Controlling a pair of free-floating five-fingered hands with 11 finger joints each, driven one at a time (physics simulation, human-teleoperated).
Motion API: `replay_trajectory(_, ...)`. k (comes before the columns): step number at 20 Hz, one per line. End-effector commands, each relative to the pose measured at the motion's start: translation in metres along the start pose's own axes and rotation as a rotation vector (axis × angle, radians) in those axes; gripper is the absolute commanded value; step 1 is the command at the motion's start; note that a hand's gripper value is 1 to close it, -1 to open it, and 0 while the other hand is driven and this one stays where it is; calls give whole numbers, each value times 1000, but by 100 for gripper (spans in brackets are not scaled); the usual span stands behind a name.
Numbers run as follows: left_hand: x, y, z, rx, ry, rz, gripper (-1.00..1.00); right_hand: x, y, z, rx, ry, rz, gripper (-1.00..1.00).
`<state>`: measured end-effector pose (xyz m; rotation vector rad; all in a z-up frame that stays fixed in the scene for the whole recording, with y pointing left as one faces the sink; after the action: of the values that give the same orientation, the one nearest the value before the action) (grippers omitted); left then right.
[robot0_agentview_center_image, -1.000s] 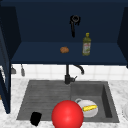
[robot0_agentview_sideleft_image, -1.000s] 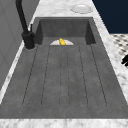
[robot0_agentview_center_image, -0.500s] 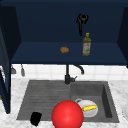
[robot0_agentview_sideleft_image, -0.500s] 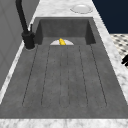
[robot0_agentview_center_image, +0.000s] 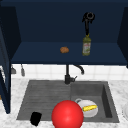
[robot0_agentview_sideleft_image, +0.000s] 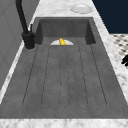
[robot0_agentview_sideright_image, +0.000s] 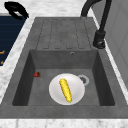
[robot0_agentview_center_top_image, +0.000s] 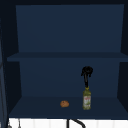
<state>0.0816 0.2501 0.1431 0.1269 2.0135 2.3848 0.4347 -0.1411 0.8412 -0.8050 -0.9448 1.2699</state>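
Note:
My right hand (robot0_agentview_center_image: 87, 18) hangs inside the open wall cabinet, straight above a green bottle (robot0_agentview_center_image: 86, 46) that stands on the lower shelf (robot0_agentview_center_image: 37, 56). Its fingers (robot0_agentview_center_top_image: 86, 80) stretch straight down to the bottle's cap and are not curled round it. The same hand (robot0_agentview_center_top_image: 87, 71) and bottle (robot0_agentview_center_top_image: 86, 99) appear in the upper view. My left hand (robot0_agentview_center_image: 35, 118) floats idle over the counter's front edge by the drainboard, fingers relaxed and holding nothing; it is also at the frame edge in the side views (robot0_agentview_sideright_image: 16, 9) (robot0_agentview_sideleft_image: 125, 60).
A small brown item (robot0_agentview_center_image: 64, 50) lies on the shelf left of the bottle. In the basin a white plate (robot0_agentview_sideright_image: 76, 95) carries a corn cob (robot0_agentview_sideright_image: 65, 90). A red ball (robot0_agentview_center_image: 67, 115) floats in the front view, over the sink's front in the picture. The black faucet (robot0_agentview_center_image: 67, 78) stands behind the grooved drainboard (robot0_agentview_sideleft_image: 65, 75).

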Motion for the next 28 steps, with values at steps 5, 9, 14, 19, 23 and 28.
replay_trajectory(5,0,0,0,0,0,0,0,-21,3,47,-18,-20,-36,-100)
replay_trajectory(9,0,0,0,0,0,0,0,-27,8,62,-22,-31,-34,-100)
replay_trajectory(14,0,0,0,0,0,0,0,-34,24,33,22,-30,-3,-100)
replay_trajectory(19,0,0,0,0,0,0,0,-36,28,-10,83,-39,13,-100)
replay_trajectory(23,0,0,0,0,0,0,0,-39,42,-41,125,-46,38,-100)
replay_trajectory(28,0,0,0,0,0,0,0,-43,43,-74,160,-58,15,-100)
